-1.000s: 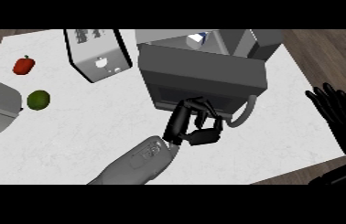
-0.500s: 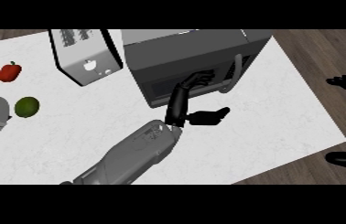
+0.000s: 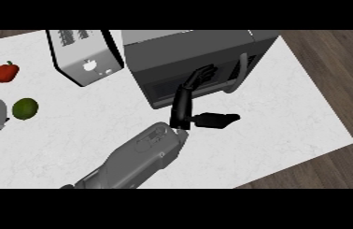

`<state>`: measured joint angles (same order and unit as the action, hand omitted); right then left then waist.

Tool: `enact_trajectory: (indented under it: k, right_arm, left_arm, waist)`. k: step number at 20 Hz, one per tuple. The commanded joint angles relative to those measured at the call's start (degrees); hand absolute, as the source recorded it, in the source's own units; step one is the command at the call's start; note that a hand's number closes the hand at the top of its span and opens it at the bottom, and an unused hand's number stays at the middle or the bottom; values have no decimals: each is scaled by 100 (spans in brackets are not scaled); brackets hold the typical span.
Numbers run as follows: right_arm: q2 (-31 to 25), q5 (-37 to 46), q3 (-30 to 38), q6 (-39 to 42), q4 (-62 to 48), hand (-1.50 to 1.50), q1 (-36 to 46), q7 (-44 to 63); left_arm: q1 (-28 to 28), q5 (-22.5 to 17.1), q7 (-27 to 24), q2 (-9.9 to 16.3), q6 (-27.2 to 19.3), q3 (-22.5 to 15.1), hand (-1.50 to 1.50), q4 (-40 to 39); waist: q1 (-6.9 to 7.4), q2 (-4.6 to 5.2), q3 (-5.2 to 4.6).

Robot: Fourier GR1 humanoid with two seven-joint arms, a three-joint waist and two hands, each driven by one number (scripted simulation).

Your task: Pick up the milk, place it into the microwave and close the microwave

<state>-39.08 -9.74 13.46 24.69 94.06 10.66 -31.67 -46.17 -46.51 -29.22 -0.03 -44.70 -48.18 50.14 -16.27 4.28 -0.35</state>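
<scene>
Since a moment ago, the microwave door has been pushed shut, and the left hand (image 3: 187,99) is stretched flat against it, fingers straight, holding nothing. White speckled counter (image 3: 289,116) is seen underneath. Boxy grey microwave (image 3: 186,55) is closed; the milk cannot be seen. Shiny metal toaster (image 3: 82,60) sits beside it. Round green lime (image 3: 25,108) and red pepper (image 3: 7,71) lie left.

Kitchen: white counter (image 3: 89,116), microwave (image 3: 193,60), toaster (image 3: 82,57), lime (image 3: 25,108), red pepper (image 3: 7,71).
</scene>
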Motion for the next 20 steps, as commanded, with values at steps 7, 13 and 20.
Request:
enact_trajectory:
  k: [7, 13, 20]
  right_arm:
    - [-187, 202, 71, -125, -157, 150, 404, 43]
    - [-177, 251, -7, -78, -240, 150, 470, -22]
    - [603, -929, -277, 430, -822, -150, 497, 201]
  left_arm:
    - [-428, -514, -290, 3, -168, 304, -150, -400]
    - [-531, -716, -450, 3, -145, 295, -150, -461]
    - [-546, -852, -654, 3, -85, 157, -150, -428]
  waist:
    - [72, 120, 3]
    - [6, 147, 15]
    - [169, 218, 39]
